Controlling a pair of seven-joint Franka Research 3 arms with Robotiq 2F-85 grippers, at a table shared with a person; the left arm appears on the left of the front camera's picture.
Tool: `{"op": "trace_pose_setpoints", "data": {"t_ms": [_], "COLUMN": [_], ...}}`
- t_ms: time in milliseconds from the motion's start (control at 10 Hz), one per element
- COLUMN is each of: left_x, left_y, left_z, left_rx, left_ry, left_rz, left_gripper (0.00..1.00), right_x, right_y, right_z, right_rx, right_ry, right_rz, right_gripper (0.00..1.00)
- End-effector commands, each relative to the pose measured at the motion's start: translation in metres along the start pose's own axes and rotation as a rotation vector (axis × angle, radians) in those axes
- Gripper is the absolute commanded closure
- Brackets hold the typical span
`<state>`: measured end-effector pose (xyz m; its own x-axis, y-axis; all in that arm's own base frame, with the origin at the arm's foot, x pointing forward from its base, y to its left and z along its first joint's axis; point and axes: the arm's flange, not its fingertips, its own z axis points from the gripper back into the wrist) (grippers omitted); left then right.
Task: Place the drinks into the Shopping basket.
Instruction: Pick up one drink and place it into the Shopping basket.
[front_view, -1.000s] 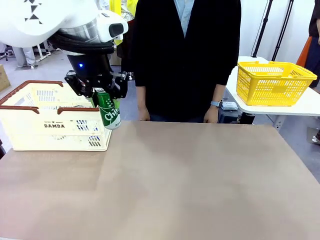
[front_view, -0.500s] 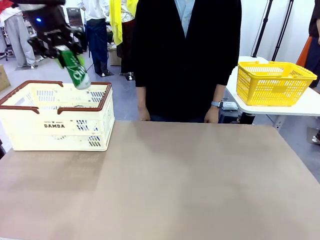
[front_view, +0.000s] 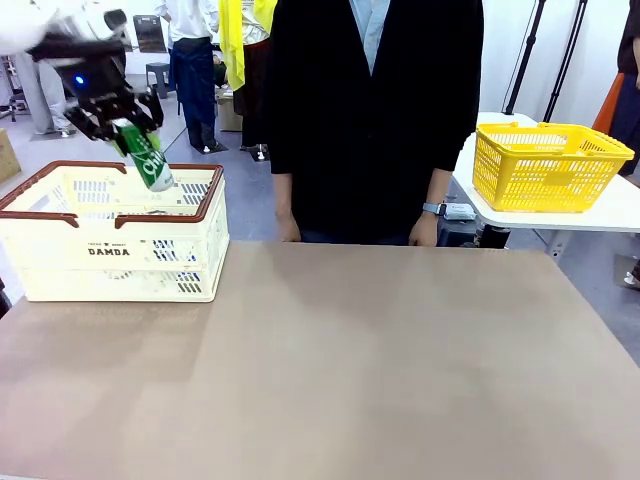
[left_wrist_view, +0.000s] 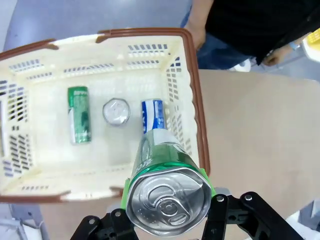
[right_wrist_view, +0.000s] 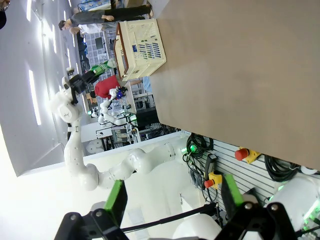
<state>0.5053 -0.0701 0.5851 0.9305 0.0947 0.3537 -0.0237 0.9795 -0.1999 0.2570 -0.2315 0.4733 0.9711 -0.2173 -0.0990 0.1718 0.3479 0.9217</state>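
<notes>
Can (front_view: 146, 157) | tilted, gripped in left claw (front_view: 112, 122) | above basket (front_view: 110, 260) | right claw (right_wrist_view: 172, 200) open

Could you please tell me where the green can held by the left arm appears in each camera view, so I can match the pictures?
Front view: the slim green metal can hangs tilted at upper left, above the cream-white slotted plastic basket.
Left wrist view: bottom centre, top end toward the camera, clamped in the left tool.
Right wrist view: too small to tell.
Shared landmark: the basket's brown rim, in all three views.
</notes>
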Motion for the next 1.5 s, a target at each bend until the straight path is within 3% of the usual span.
{"op": "trace_pose_setpoints", "data": {"t_ms": [0,400,800,1200,1400], "left_x": [0.037,0.065,0.066,0.07,0.074], "left_y": [0.004,-0.001,0.012,0.017,0.015], "left_z": [-0.024,-0.079,-0.128,-0.154,-0.137], "left_rx": [-0.007,0.068,0.15,0.165,0.084], "left_ry": [-0.015,-0.03,0.044,0.053,0.027], "left_rz": [0.002,-0.014,-0.038,-0.047,-0.031], "left_gripper": [1.0,1.0,1.0,1.0,1.0], "right_x": [-0.001,-0.001,-0.001,-0.001,-0.001], "right_y": [0.004,0.004,0.004,0.004,0.004], "right_z": [-0.001,-0.001,-0.001,-0.001,-0.001], "right_rx": [0.009,0.009,0.009,0.009,0.009], "right_ry": [0.0,0.0,0.0,0.0,0.0], "right_rz": [-0.012,-0.012,-0.012,-0.012,-0.012], "right_gripper": [0.0,0.0,0.0,0.0,0.0]}}
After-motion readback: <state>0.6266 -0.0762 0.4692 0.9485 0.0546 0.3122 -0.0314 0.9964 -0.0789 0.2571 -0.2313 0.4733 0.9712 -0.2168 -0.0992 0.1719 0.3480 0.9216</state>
